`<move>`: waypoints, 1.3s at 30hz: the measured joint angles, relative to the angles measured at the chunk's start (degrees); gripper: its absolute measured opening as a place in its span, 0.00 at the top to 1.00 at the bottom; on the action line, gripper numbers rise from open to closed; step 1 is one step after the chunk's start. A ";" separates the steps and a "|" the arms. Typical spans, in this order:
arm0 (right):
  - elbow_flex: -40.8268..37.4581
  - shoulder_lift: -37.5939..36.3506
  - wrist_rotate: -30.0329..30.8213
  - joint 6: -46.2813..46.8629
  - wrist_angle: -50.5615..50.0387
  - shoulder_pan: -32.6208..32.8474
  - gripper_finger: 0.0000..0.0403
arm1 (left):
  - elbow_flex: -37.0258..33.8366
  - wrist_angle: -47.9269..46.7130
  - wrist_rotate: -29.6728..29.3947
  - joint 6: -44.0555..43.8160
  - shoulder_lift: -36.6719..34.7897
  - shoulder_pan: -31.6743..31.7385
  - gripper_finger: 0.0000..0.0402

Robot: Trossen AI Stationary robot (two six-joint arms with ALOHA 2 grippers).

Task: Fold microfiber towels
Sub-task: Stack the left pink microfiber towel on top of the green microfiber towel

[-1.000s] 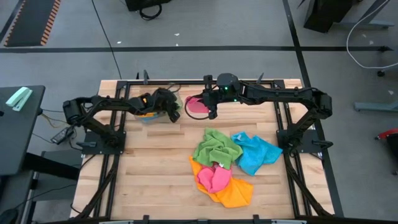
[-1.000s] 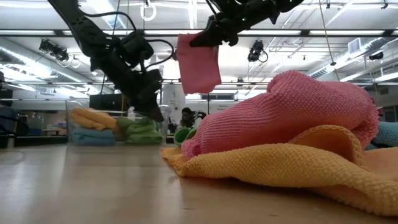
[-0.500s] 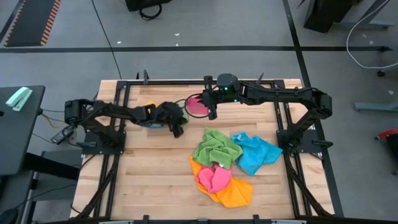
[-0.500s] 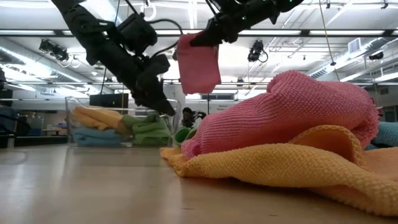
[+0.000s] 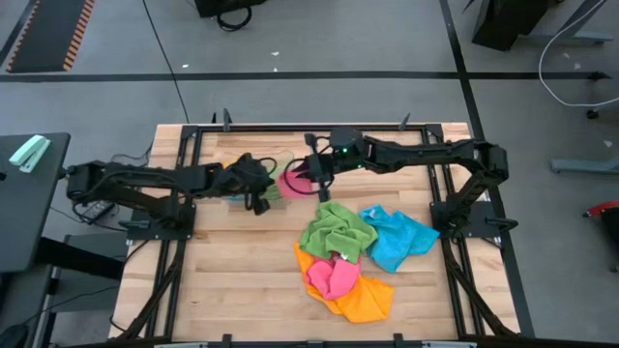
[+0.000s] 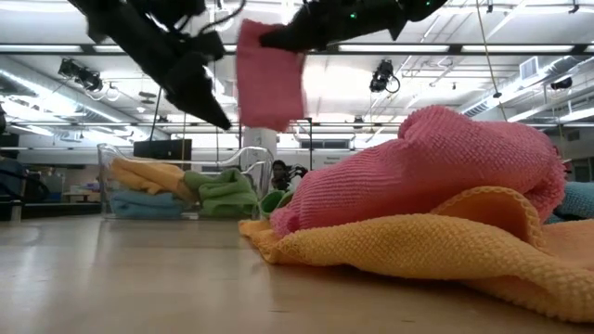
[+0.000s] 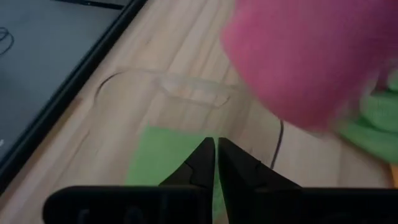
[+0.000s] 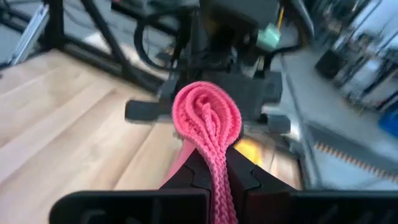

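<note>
A folded pink microfiber towel [image 6: 269,74], nubby and looped in weave, hangs in the air from the right gripper [image 8: 211,163], whose fingers are clamped on its bunched upper edge. The left gripper [image 7: 216,163] sits just beside that towel, above the clear plastic bin [image 6: 121,158]; its fingers are pressed together on nothing. The bin holds folded yellow, blue and green towels. Nearer on the slatted wooden desk [image 5: 232,280] lies a crumpled heap of towels [image 5: 353,256]: green, blue, pink and orange.
</note>
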 joint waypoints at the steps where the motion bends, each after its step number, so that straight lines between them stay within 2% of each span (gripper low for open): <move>1: 0.02 0.31 0.03 -0.06 0.80 0.39 0.96 | 0.00 -2.19 -0.43 0.00 -1.53 -0.34 0.94; 6: 0.27 3.48 0.11 -0.14 7.40 1.32 0.96 | -0.05 -7.84 -0.78 0.61 -6.91 -2.34 0.94; 12: 5.20 9.14 0.08 0.29 6.35 1.46 0.96 | -0.56 -8.21 -1.19 6.56 -10.81 -4.48 0.95; 18: 13.05 15.71 0.21 -0.69 2.54 1.54 0.96 | -7.92 -1.99 -1.15 8.29 -15.88 -4.58 0.97; 24: 17.85 19.88 -0.40 -1.55 2.61 0.78 0.96 | -14.40 0.81 -1.34 8.28 -24.38 -4.41 0.95; 32: 21.28 23.30 -1.55 -0.84 1.94 -1.09 0.96 | -21.41 0.87 -5.95 6.82 -37.89 -2.08 0.97; 39: 22.74 26.50 -3.23 2.69 2.91 -3.44 0.96 | -25.80 1.44 -6.96 4.52 -45.62 -0.20 0.94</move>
